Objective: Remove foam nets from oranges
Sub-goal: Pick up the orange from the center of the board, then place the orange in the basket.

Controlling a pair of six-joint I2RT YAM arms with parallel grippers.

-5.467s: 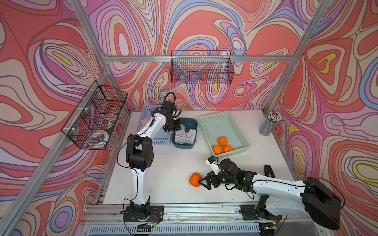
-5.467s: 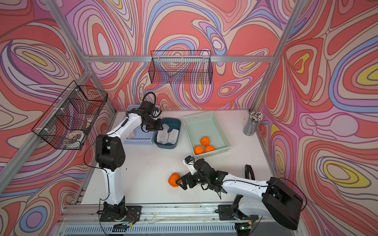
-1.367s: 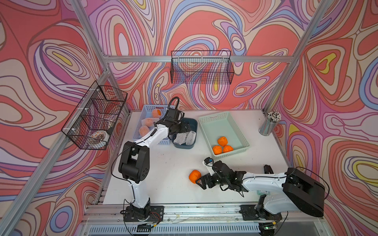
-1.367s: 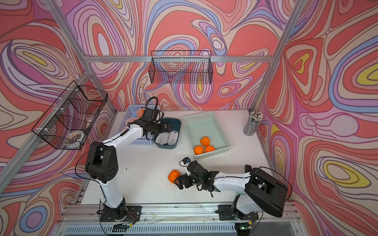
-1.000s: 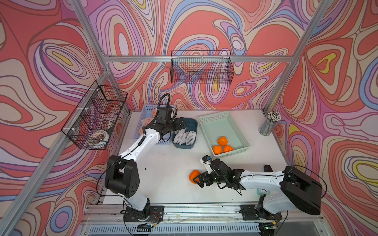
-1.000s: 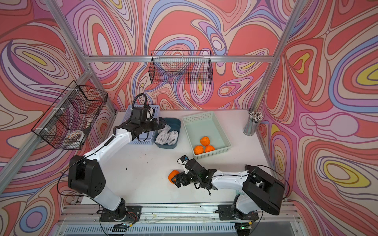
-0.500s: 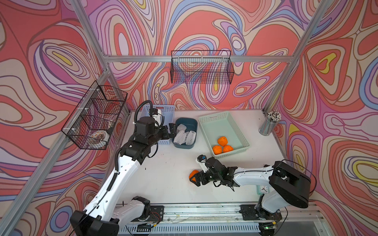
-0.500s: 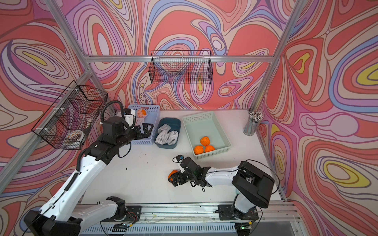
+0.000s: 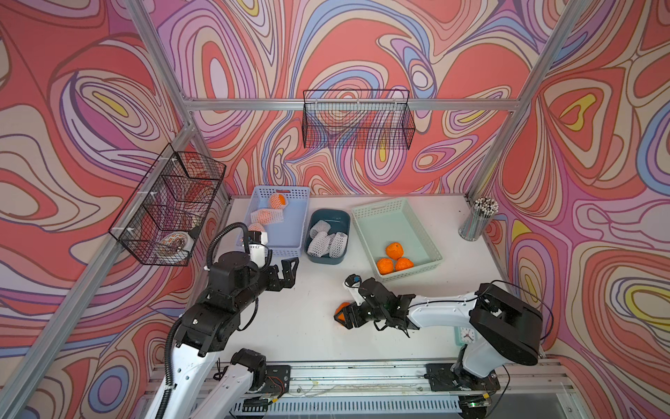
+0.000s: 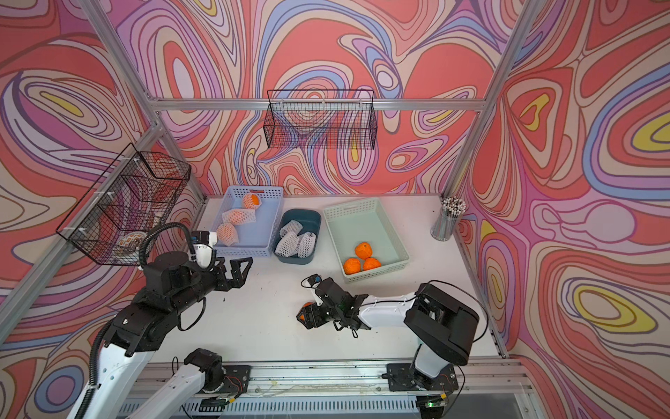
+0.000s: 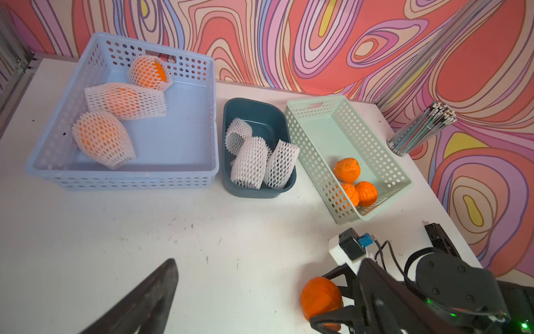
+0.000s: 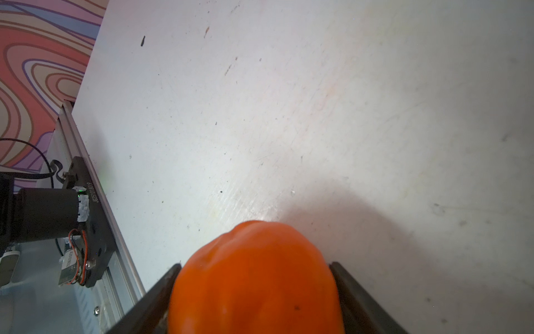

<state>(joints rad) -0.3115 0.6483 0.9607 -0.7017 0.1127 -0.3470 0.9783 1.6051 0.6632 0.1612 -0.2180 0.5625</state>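
**One bare orange between the claw's fingers, three still in nets**

The walls are covered in swirly pink, purple and blue shapes, and the white surface (image 9: 290, 326) has three tubs at the back. Two black wire baskets (image 9: 357, 123) hang on the walls. A clear cup of thin sticks (image 9: 478, 221) stands in the far corner.

The light blue basket (image 11: 130, 180) holds three wrapped oranges (image 11: 104, 138), each one inside a white foam net. Just beside it is the dark teal tub (image 11: 260, 112), where three empty foam nets (image 11: 251, 164) lie in a pile. Next comes the mint green basket (image 11: 318, 138), with three loose oranges (image 11: 351, 183) bunched at its near end.

Near the front of the surface sits a bare orange (image 12: 254, 277). The right claw (image 9: 342, 315) lies low and is closing around it, with one black finger touching each side. The orange rests on the surface.

The left claw (image 9: 284, 266) is wide open and holds nothing. It hangs in the air just in front of the light blue basket.
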